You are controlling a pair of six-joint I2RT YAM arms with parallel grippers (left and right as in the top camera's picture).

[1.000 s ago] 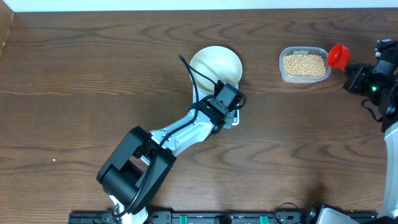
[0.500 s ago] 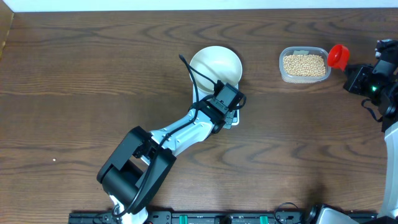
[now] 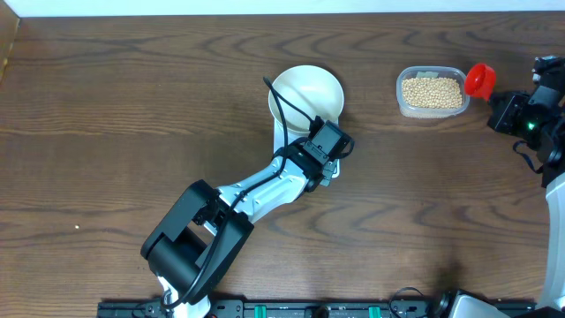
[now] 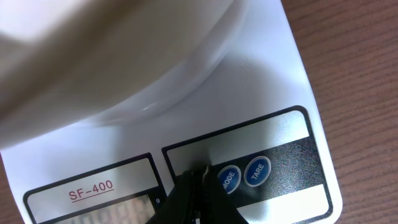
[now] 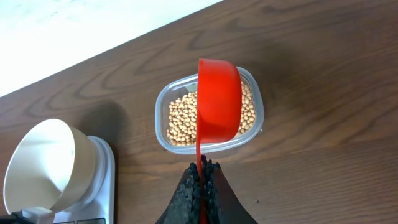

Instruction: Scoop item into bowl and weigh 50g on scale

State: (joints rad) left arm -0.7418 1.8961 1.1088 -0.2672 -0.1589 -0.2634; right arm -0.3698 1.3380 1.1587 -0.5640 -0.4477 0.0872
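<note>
The cream-white bowl (image 3: 306, 92) sits on the white scale (image 3: 281, 139); it shows in the left wrist view (image 4: 93, 56) and the right wrist view (image 5: 43, 162). My left gripper (image 4: 202, 171) is shut and empty, its tip on the scale's front panel (image 4: 292, 124) just left of the blue MODE button (image 4: 229, 179). The tan beans (image 3: 432, 92) fill a clear tub (image 3: 431, 112). My right gripper (image 5: 202, 165) is shut on the handle of a red scoop (image 5: 219, 99), held above the tub (image 5: 163, 106); the scoop shows at the far right in the overhead view (image 3: 479, 79).
The TARE button (image 4: 257, 172) lies right of MODE. The scale's display (image 4: 93, 208) is partly cut off and unreadable. The right arm (image 3: 538, 115) stands at the table's right edge. A pale wall runs along the back edge (image 5: 74, 25).
My left arm has shifted slightly right over the scale's front. The right arm and scoop have not moved.
</note>
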